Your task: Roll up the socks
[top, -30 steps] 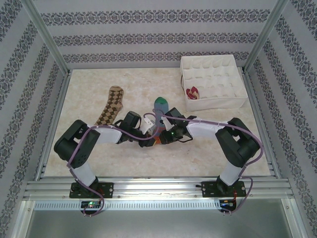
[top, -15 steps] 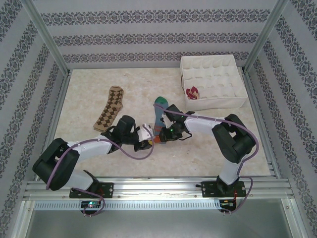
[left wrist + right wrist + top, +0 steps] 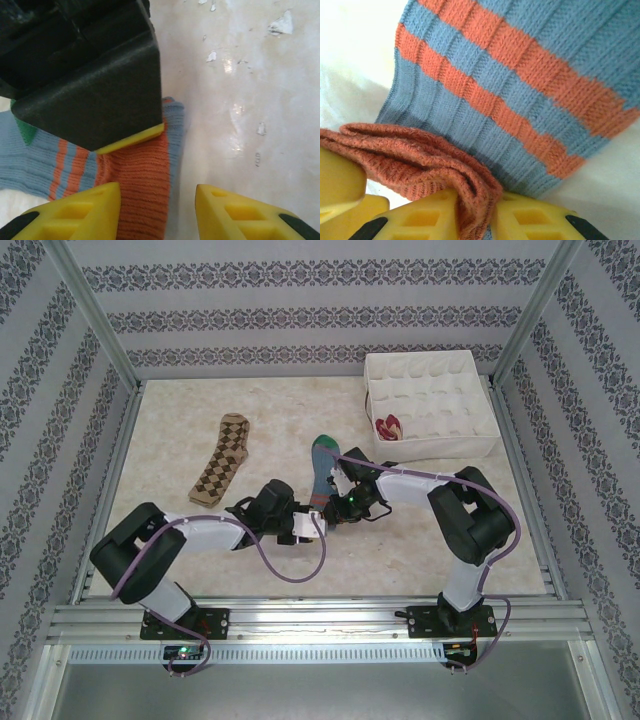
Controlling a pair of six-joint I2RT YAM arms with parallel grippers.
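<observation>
Right pincer (image 3: 475,212) is closed narrow on a bunched fold of the orange cuff of the striped sock (image 3: 322,462). In the overhead view the sock lies stretched at table centre, teal toe toward 12 o'clock and cuff toward 6. Over the last second the left pincer (image 3: 157,210) has pulled back toward 7 o'clock and come in again low at the cuff. Its jaws have widened and now stand apart, straddling the cuff's edge without gripping it. The sock looks longer and flatter than a second ago. So the roll seems not yet begun; this reads as a re-grip at the cuff end, and the left jaws would need to close before any turn. The argyle sock (image 3: 222,462) lies flat at 10 o'clock, untouched, and a peach-and-red roll (image 3: 388,426) sits in the divided box (image 3: 440,447) at 2 o'clock.
</observation>
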